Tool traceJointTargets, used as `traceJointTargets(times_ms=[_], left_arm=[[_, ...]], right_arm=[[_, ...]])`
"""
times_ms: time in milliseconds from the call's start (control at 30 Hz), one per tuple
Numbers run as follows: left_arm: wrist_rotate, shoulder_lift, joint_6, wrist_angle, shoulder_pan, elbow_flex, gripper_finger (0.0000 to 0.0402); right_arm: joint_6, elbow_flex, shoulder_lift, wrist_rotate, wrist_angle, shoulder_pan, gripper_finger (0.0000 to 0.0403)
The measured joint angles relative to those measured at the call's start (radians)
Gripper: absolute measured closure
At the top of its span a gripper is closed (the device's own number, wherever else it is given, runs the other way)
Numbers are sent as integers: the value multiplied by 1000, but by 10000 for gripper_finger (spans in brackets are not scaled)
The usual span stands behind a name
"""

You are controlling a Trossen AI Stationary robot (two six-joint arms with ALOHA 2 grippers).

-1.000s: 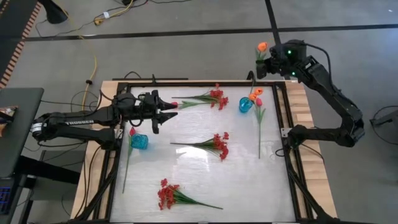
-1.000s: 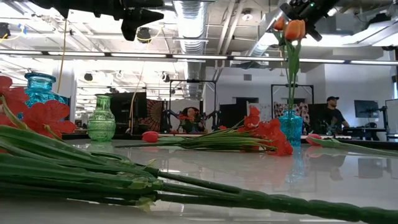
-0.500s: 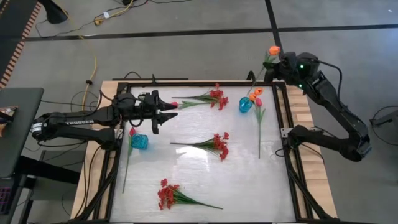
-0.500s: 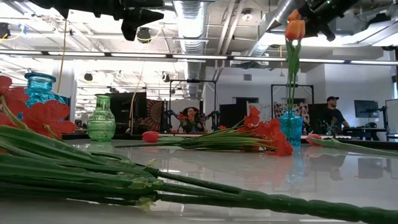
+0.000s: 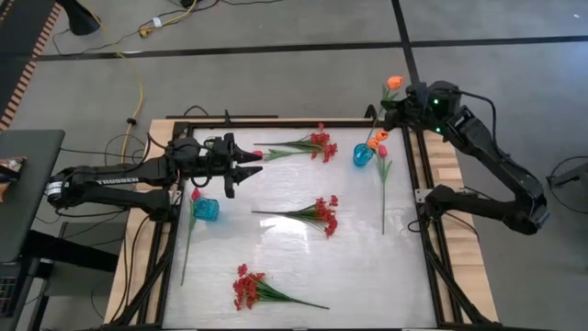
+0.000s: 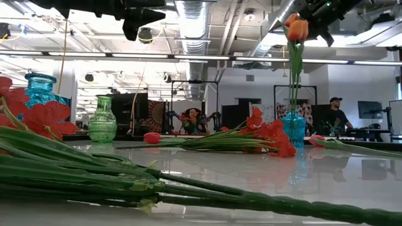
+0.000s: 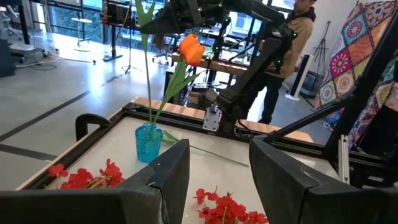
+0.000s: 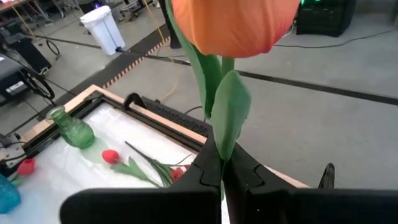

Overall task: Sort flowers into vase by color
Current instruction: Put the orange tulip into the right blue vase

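While its arm is reaching up and bending back over the table's far right corner, the right gripper (image 5: 401, 99) is pinching the green stem of an orange tulip (image 5: 394, 83), fingers pressed together on it. The stem is hanging down toward the blue vase (image 5: 363, 154) below. The left gripper (image 5: 246, 166) is waiting above the table's left side, fingers apart, holding nothing.

right claw (image 8: 222, 167) clamped, left claw (image 5: 246, 169) parted
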Motion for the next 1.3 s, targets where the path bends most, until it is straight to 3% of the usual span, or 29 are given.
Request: traceJointTargets(times_ms=[933,1300], left_arm=[[1,0,-1,-6,0,0,246],[8,0,-6,-8,0,0,246]], right_arm=[[-51,-1,14,33,3,18,379],[-55,-83,12,52,40,66,379]])
